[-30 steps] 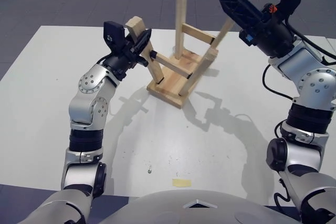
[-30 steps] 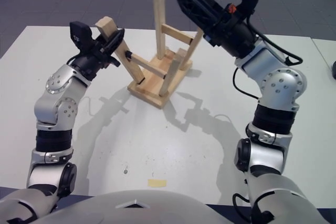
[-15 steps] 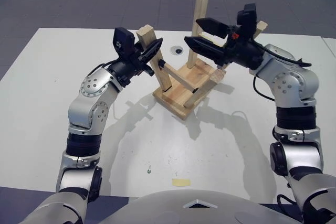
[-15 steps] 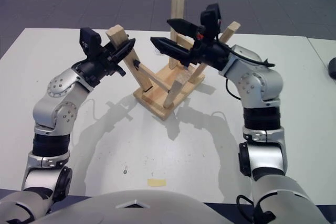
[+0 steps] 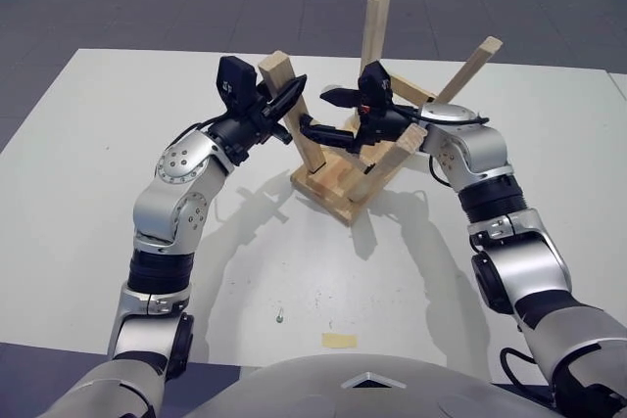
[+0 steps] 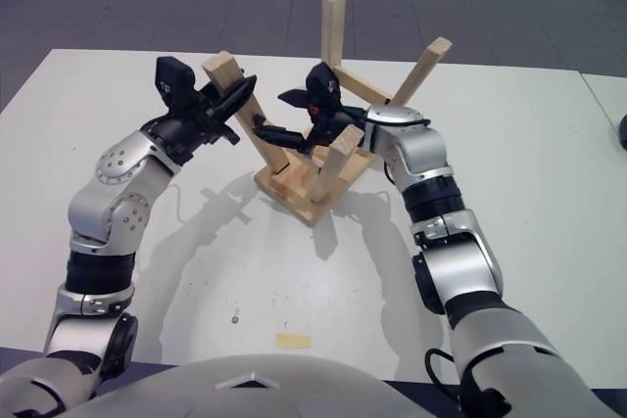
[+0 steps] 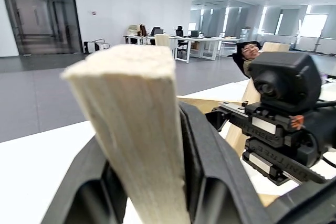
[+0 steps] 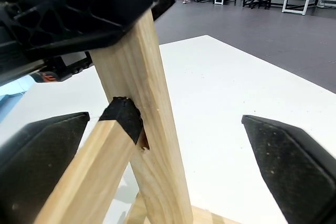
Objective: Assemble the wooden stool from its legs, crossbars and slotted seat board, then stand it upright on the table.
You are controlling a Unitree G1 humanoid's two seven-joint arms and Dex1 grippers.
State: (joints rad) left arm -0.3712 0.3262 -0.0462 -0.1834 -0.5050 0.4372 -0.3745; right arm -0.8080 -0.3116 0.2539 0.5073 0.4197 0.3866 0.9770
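Note:
The wooden stool lies upside down, its seat board (image 5: 331,198) flat on the white table (image 5: 88,144) and its legs pointing up. My left gripper (image 5: 285,107) is shut on the upper end of the near-left leg (image 5: 278,70), seen close up as the leg (image 7: 134,124) between black fingers (image 7: 207,177). My right gripper (image 5: 322,113) stands open among the legs, one finger on each side of the crossbar (image 8: 86,179) where it meets that leg (image 8: 152,129). A tall back leg (image 5: 374,22) and a slanting right leg (image 5: 472,59) rise behind.
A scrap of yellow tape (image 5: 339,341) and a small screw (image 5: 279,317) lie near the table's front edge. The table's far edge runs just behind the stool, with dark floor beyond it.
My right arm has swung down and to the left from high at the right, bringing its open gripper in between the stool's legs. The left gripper has kept hold of its leg.

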